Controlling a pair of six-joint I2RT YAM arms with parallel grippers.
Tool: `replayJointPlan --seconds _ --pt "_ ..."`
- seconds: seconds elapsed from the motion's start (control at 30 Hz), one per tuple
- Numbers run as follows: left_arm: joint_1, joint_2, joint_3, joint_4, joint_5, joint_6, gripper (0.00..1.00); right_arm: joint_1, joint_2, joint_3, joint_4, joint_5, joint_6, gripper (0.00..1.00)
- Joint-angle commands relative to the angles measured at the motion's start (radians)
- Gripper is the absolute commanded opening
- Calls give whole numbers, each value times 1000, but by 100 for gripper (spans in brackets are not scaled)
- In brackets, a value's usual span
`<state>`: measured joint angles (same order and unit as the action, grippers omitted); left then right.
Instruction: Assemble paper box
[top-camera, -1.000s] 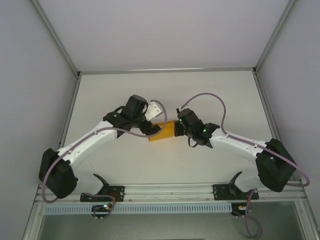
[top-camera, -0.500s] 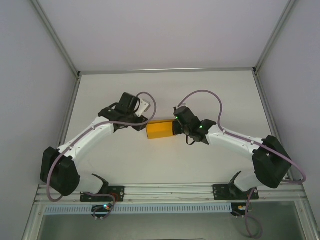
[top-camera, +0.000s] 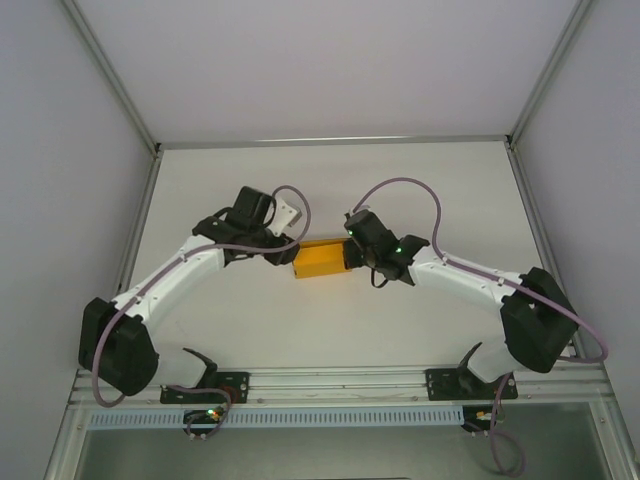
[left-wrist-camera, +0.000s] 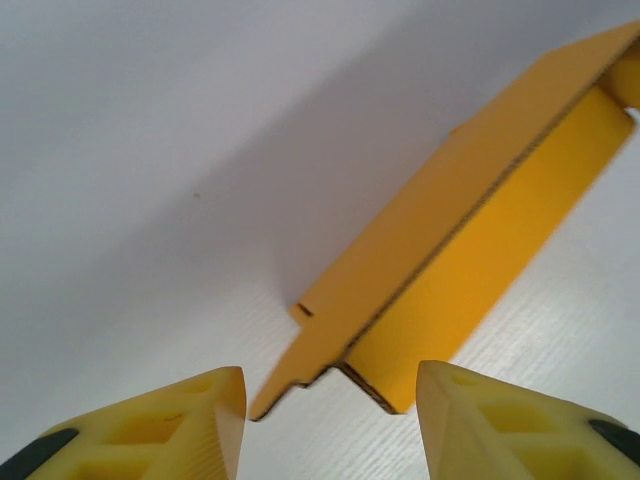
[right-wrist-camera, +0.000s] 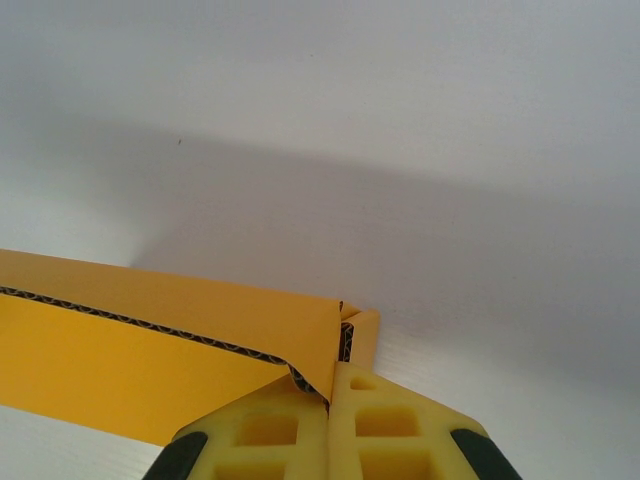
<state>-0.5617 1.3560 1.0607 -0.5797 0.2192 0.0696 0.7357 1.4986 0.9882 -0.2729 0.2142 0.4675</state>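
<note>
Paper box above table, right gripper tight on one end, left gripper apart at other

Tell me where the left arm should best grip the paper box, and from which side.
Probably the paper box's free left end, at the thin lip overhanging its wall. Come from the left, well above the table, jaws straddling that edge; the right gripper holds the opposite end pinched.

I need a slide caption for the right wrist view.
The right end effector shut on a corner of the paper box, white table behind.
</note>
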Motion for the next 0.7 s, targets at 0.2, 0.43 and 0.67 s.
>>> replayJointPlan --seconds 0.2,0.43,0.67 --pt "65 34 9 -3 182 119 38 8 82 -34 -213 -65 -23 0" --pt "64 29 0 -17 107 105 28 8 75 -33 -223 -61 -26 0" --pt "63 35 -1 2 80 83 24 8 71 -33 -223 -58 -28 0"
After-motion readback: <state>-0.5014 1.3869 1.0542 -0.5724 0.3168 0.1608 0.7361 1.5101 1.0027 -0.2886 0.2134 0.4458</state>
